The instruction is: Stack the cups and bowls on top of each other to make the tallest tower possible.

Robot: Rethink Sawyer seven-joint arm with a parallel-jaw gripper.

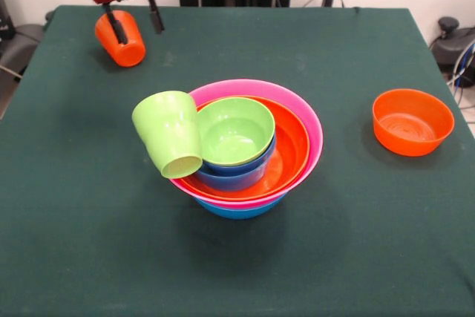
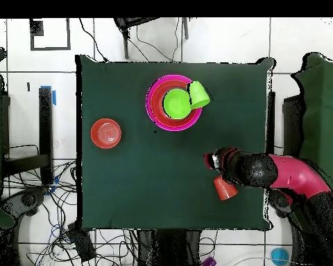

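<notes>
The tower (image 1: 300,120) stands mid-table: a large blue bowl (image 1: 237,210) at the base, then pink, a large orange bowl (image 1: 293,146), a small blue bowl (image 1: 236,174) and a lime-green bowl (image 1: 234,130). The lime-green cup (image 1: 172,135) lies tilted on the tower's left rim. The orange cup (image 1: 122,44) lies tilted on the table at the far left. My gripper (image 1: 139,35) hangs over it with fingers apart, one finger in front of the cup and the other clear of it. The overhead view shows the tower (image 2: 155,104), the green cup (image 2: 199,93), the orange cup (image 2: 225,188) and the gripper (image 2: 214,163).
A small orange bowl (image 1: 412,120) stands alone at the right, upright; it also shows in the overhead view (image 2: 105,133). The green tablecloth (image 1: 237,272) covers the table. Cables and chairs lie around the table's edges.
</notes>
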